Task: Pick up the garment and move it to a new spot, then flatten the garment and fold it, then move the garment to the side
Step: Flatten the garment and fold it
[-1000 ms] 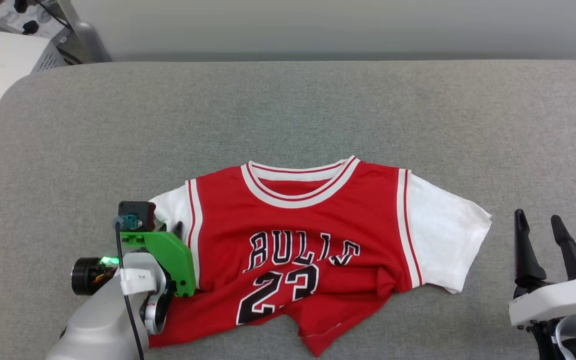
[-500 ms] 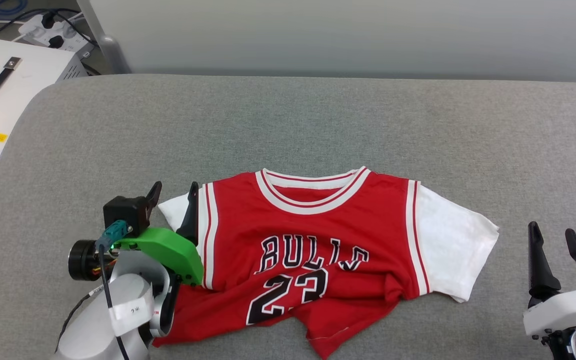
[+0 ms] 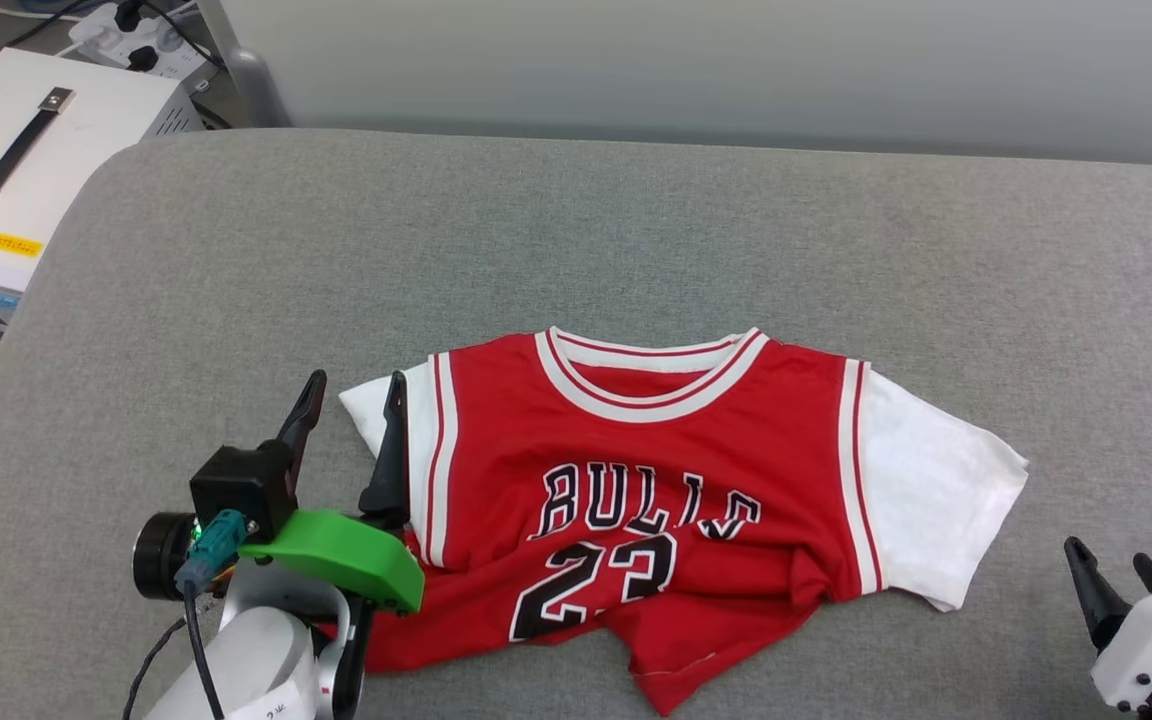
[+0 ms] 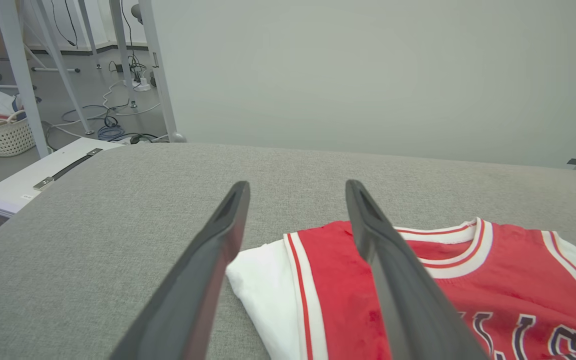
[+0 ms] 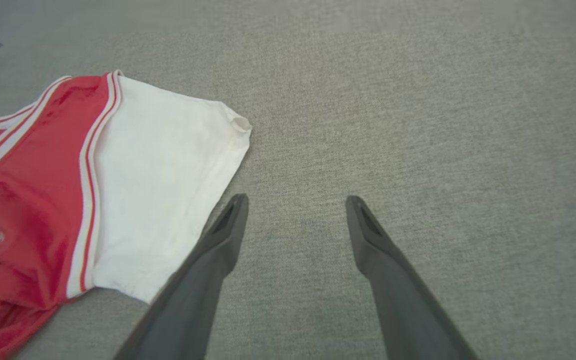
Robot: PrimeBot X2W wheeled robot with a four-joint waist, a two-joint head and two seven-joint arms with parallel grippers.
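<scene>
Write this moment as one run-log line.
garment: face up on grey surface, hem rumpled | left gripper: open at sleeve | right gripper: open, empty

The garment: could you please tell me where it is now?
In the head view the garment lies front up on the grey cushion, near its front edge, between the open left gripper at one sleeve and the right gripper beyond the other.

Red jersey garment lies face-up, hem rumpled, on grey cushion.
</scene>
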